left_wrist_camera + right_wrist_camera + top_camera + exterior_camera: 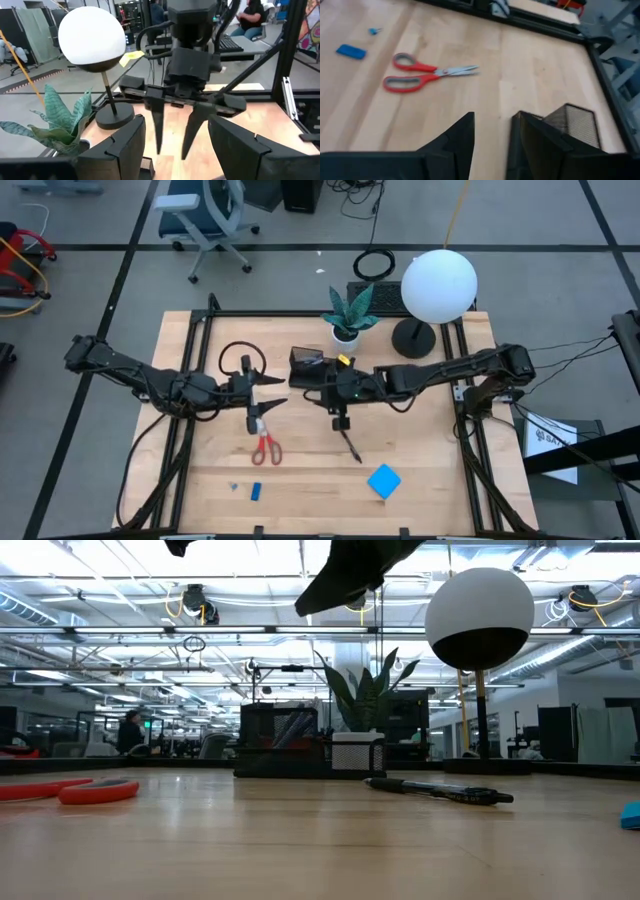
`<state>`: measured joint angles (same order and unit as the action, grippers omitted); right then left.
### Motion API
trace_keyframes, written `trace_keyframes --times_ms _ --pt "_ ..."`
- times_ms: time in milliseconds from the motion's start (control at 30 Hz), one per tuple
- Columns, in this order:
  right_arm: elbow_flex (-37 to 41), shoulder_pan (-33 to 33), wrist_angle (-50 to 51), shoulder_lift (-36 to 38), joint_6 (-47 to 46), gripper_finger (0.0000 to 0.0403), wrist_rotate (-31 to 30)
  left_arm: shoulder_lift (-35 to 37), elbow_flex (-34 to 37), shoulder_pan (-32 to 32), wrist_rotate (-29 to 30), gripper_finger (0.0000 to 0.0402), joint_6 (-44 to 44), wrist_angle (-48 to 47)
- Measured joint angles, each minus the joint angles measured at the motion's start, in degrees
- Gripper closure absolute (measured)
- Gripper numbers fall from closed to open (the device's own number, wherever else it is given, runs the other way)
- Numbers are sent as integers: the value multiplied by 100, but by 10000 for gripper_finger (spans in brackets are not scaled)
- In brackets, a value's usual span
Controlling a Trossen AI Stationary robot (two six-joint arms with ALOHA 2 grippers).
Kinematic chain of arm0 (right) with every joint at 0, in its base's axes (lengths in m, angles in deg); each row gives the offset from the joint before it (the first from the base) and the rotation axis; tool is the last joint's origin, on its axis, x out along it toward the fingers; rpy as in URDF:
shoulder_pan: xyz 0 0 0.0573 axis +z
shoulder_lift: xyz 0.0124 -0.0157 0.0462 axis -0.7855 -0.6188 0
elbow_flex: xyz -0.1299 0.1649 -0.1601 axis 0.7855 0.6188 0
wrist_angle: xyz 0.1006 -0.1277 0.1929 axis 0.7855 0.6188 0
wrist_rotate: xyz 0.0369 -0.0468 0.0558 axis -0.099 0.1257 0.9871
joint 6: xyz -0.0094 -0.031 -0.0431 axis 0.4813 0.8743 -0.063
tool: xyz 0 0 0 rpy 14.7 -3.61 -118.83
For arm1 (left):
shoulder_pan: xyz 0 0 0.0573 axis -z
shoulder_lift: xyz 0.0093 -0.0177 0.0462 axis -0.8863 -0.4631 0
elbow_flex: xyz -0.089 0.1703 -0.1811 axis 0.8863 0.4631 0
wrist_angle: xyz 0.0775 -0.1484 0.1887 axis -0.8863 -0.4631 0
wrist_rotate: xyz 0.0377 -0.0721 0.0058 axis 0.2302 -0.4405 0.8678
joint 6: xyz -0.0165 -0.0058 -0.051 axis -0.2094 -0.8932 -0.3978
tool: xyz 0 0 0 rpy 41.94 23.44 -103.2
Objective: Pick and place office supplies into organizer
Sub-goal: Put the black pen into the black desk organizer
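The red-handled scissors (265,442) lie flat on the table near the middle and also show in the right wrist view (425,77). A dark pen (352,445) lies flat to their right. The blue pad (384,480) and the small blue eraser (256,491) lie toward the near edge. The black organizer (308,366) stands at the table's middle, toward the far side. My left gripper (280,390) is open and empty, above the table just left of the organizer. My right gripper (341,423) is open and empty, above the table between the organizer and the pen, fingers slanting down (174,135) to the left.
A potted plant (348,315) in a white pot and a white globe lamp (438,285) stand behind the organizer at the far edge. A tiny blue bit (233,487) lies by the eraser. Black frame rails (190,380) run along the table's sides.
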<state>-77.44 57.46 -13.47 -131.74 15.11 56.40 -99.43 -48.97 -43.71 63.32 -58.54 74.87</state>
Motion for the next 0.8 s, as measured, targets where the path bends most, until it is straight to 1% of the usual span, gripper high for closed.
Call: trace_keyframes --times_ms 267,467,600,667,800 --pt "2 231 298 0 8 256 -3 0 0 60 -4 179 -90 -324" --pt "2 243 450 0 67 259 -27 0 0 60 -107 179 -116 -423" --pt "94 197 572 -28 72 259 -342 0 0 16 -107 179 -151 -519" --pt "152 170 595 -35 42 259 -389 0 0 1 -111 179 -197 -528" --pt "189 174 571 -35 32 259 -305 0 0 4 -118 179 -251 -621"
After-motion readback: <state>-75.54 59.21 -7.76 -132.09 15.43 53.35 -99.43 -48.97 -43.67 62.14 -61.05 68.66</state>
